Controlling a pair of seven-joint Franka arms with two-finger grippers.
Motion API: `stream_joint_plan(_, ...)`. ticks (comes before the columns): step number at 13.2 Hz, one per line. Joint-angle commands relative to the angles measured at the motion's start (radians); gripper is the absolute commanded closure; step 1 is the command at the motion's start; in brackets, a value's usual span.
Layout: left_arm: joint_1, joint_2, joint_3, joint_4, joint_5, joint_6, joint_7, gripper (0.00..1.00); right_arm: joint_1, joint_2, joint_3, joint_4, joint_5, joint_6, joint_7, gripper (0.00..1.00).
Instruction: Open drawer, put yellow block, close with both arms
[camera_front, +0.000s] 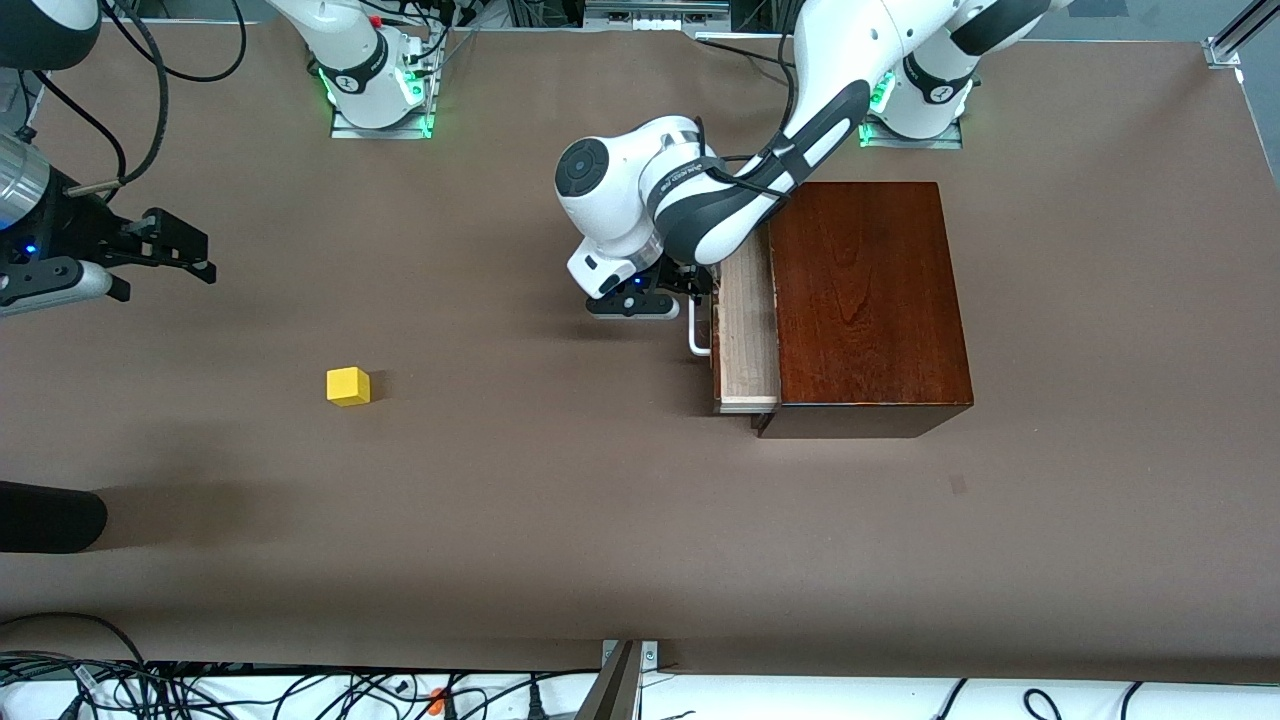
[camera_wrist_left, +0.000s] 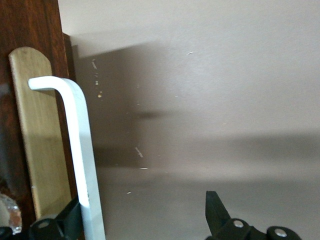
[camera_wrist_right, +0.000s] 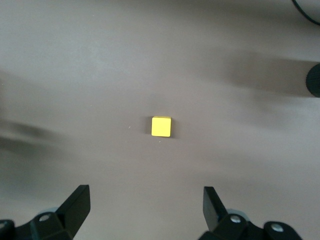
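The drawer (camera_front: 747, 335) stands partly pulled out of the dark mahogany box (camera_front: 865, 300), and its pale tray shows. My left gripper (camera_front: 690, 288) is at the white bar handle (camera_front: 697, 338). In the left wrist view the handle (camera_wrist_left: 80, 150) lies just inside one finger (camera_wrist_left: 67, 220) of the open left gripper (camera_wrist_left: 145, 207). The yellow block (camera_front: 348, 386) sits on the table toward the right arm's end. My right gripper (camera_front: 205, 257) hangs open in the air over the table by the block. In the right wrist view the yellow block (camera_wrist_right: 161, 126) lies ahead of the open right gripper (camera_wrist_right: 145, 197), nothing between its fingers.
A dark rounded object (camera_front: 45, 515) juts in at the right arm's end of the table, nearer to the camera than the block. Cables (camera_front: 200, 685) run along the table's near edge. Brown table surface (camera_front: 560, 480) spreads between block and box.
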Motion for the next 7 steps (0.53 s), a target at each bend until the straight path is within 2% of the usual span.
stream_joint_plan(1, -0.067, 0.085, -0.013, 0.14, -0.009, 0.024, -0.019, 0.0, -0.015, 0.044, 0.003, 0.023, -0.009, 0.023, -0.011, 0.0)
stream_joint_plan(7, -0.096, 0.102, -0.014, 0.203, -0.01, 0.025, -0.025, 0.0, -0.021, 0.167, -0.002, 0.011, -0.015, 0.014, -0.013, 0.0)
